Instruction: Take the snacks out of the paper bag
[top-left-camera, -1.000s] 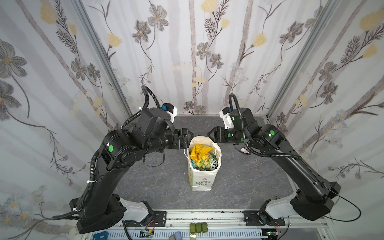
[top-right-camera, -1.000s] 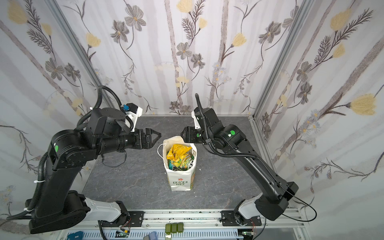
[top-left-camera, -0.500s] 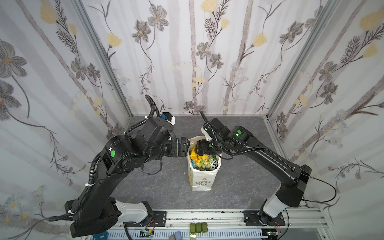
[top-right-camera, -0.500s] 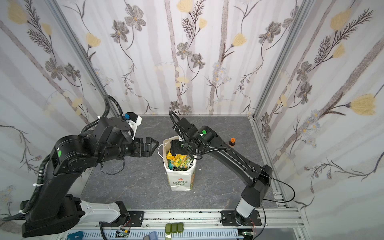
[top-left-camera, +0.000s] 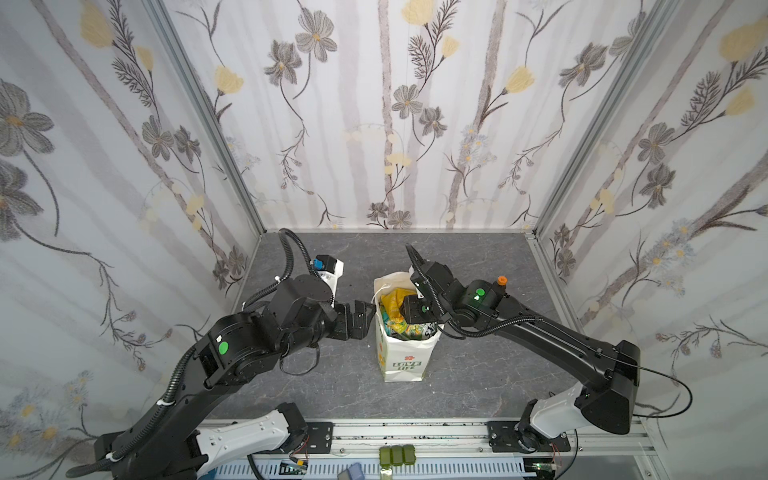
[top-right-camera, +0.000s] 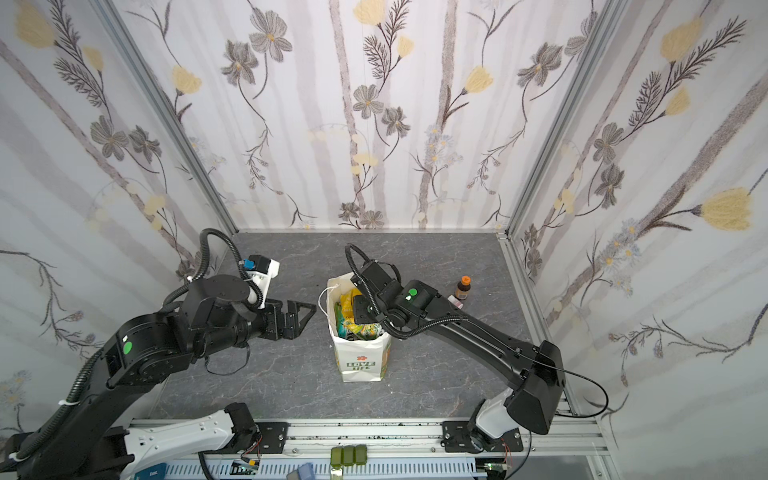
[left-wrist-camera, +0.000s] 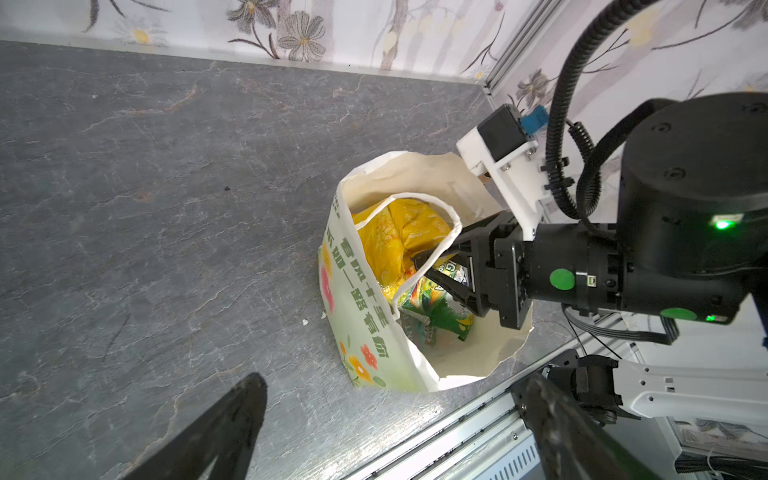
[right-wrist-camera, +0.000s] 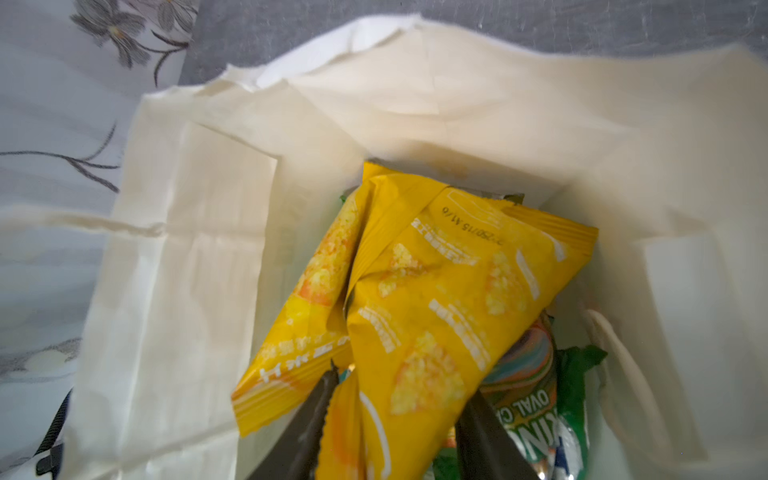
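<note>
Grey tabletop (top-left-camera: 478, 257) surrounds paper bag (top-left-camera: 401, 361), right hand (right-wrist-camera: 401, 384) inside.

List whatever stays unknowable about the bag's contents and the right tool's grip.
- Snack count: in the right wrist view the yellow packet covers most of the other snacks.
- Right tool: straddles that packet, cut by the picture's edge, so grip unclear.
- Bottle label: too small in a top view.

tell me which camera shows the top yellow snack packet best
The right wrist view: the yellow snack packet looms large, with the right gripper straddling it inside the paper bag. The left wrist view shows it partly behind a string handle. Both top views show only a small yellow patch.
</note>
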